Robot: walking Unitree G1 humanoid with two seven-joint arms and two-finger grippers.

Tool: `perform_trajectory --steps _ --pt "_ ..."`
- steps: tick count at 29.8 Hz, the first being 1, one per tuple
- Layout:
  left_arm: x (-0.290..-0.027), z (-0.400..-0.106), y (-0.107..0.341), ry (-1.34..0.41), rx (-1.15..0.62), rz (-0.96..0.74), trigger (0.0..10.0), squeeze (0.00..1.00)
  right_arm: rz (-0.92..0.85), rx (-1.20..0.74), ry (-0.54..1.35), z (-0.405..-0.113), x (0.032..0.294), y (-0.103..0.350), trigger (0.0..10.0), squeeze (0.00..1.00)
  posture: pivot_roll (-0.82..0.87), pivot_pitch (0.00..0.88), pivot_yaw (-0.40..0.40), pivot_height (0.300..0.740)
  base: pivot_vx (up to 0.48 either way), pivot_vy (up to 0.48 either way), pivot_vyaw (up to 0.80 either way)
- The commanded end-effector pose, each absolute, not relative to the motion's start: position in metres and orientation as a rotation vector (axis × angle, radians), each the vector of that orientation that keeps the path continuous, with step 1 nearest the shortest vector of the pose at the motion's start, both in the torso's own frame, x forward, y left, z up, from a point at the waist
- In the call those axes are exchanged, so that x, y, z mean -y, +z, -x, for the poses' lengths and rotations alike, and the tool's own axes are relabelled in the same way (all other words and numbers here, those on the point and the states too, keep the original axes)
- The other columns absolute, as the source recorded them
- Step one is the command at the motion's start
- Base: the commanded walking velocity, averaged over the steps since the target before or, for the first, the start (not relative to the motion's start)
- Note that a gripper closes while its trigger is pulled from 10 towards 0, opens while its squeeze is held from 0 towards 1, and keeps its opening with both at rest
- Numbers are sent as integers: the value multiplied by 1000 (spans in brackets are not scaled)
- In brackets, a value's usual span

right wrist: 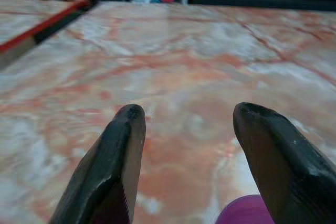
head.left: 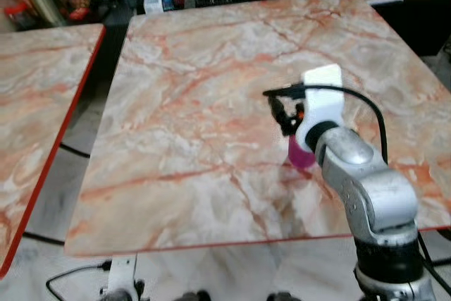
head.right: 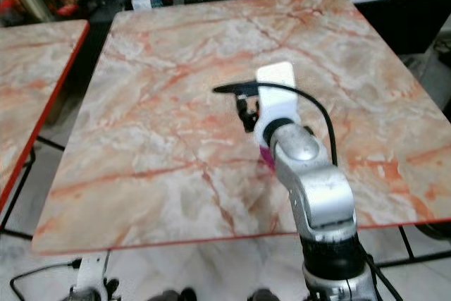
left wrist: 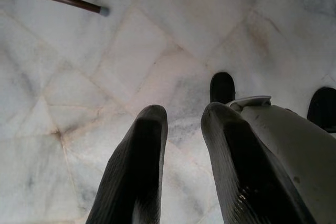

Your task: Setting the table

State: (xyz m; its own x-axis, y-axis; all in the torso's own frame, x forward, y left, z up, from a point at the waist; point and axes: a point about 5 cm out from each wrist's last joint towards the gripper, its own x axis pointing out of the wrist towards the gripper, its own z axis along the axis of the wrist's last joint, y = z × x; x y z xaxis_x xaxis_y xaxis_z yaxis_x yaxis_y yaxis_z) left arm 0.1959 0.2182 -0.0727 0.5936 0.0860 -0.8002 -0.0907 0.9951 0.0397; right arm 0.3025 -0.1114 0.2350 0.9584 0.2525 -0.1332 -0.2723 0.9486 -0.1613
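Peeking beneath the right claw (right wrist: 186, 124), a glossy magenta cup (head.left: 301, 156).

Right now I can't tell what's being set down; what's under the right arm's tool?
A magenta rounded object shows beneath the right tool, over the pink-veined marble table. The arm covers most of it, so its shape is unclear.
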Motion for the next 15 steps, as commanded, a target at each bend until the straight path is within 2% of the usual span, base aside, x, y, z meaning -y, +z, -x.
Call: perform_trajectory --steps 1,5,8,15 --pt "-221 -188 -77 95 -970 -11 10000 0 190 -124 286 -296 109 234 10000 0 -135 192 91 740 0 0 0" --pt "-221 -188 -77 80 -978 -8 10000 0 193 -162 280 -291 110 227 10000 0 -138 190 97 740 0 0 0" --pt "-221 -188 -77 71 -983 -9 10000 0 196 -209 199 -294 125 212 10000 0 -141 188 99 740 0 0 0" --pt "-221 -187 -77 78 -981 4 10000 0 187 -216 182 -295 127 210 10000 0 -137 183 90 740 0 0 0"
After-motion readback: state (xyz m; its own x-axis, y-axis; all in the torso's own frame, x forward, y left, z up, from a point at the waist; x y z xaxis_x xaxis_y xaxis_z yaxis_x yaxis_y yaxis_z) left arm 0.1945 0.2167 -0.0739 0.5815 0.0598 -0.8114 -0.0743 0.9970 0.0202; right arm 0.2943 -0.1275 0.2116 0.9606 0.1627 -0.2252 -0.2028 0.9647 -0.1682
